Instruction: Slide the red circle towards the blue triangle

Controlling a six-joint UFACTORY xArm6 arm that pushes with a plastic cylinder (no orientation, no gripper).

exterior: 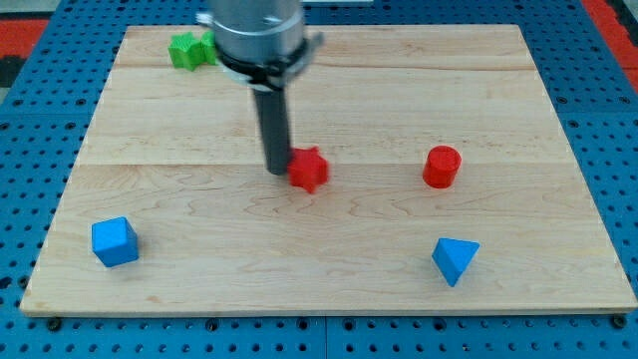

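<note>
Wooden desk [199, 289], light planks, on blue pegboard [30, 120]. No jaws on this rig, so nothing clenched or released; just dark rod ending in my tip [277, 171]. Tip down on desk near view's centre, touching or just beside left side of red star-shaped block [309, 170]; contact vs. tiny gap can't be told.

Red circle [441, 167] (short cylinder, upright) to view's right of star block, well apart from tip, star between them. Blue triangle [455, 259] toward view's bottom from red circle, near it, slightly right, not touching.

Blue cube [115, 241] at view's bottom left, well apart from the rest. Green block [189, 50] at view's top left near desk edge, partly hidden behind arm's grey housing [259, 35]; shape not clear.
</note>
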